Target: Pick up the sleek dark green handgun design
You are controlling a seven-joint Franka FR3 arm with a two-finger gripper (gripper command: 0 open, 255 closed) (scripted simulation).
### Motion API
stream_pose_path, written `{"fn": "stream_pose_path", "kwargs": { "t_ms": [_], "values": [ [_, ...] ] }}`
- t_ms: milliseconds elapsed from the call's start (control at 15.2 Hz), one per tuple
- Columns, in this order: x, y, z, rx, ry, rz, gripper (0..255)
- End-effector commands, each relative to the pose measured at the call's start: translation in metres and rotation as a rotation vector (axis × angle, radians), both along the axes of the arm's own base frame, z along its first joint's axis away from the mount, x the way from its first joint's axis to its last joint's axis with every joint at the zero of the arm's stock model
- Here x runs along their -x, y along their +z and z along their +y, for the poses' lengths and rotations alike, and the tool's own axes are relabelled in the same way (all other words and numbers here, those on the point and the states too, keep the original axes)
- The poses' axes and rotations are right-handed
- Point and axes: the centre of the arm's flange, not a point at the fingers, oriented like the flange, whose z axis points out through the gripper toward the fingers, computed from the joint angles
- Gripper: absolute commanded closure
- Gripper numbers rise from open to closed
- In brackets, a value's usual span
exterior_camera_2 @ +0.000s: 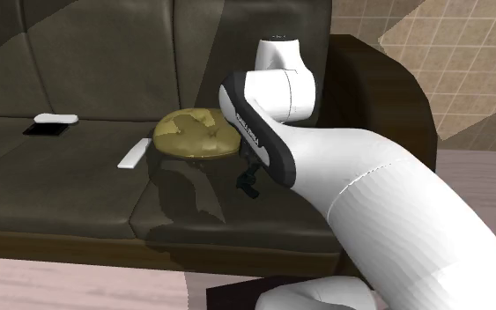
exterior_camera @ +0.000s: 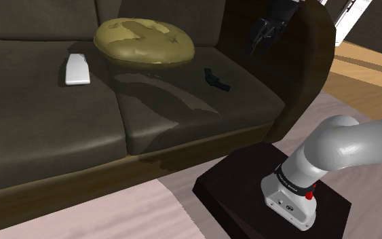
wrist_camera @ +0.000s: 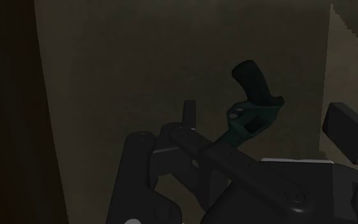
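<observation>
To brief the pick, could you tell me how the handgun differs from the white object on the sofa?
The handgun is dark green, the white object plain white. The handgun is thin with a jutting grip, the white object a broader flat slab. Both lie on the sofa seat, on opposite sides of the olive cushion.

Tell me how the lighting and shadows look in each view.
Shoulder view: dim, a broad shadow falls on the sofa seat by the olive cushion. Second exterior view: brighter, the white arm evenly lit. Wrist view: very dark, the green handgun barely stands out.
</observation>
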Motion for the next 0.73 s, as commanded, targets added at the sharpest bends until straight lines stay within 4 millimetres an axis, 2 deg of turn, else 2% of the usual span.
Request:
{"fn": "stream_pose_path", "kwargs": {
  "t_ms": [0,660],
  "values": [
    [0.000,0.000,0.000,0.000,0.000,0.000,0],
    [-0.118,-0.077,0.013,-0.073,-0.243,0.095,0]
  ]
}}
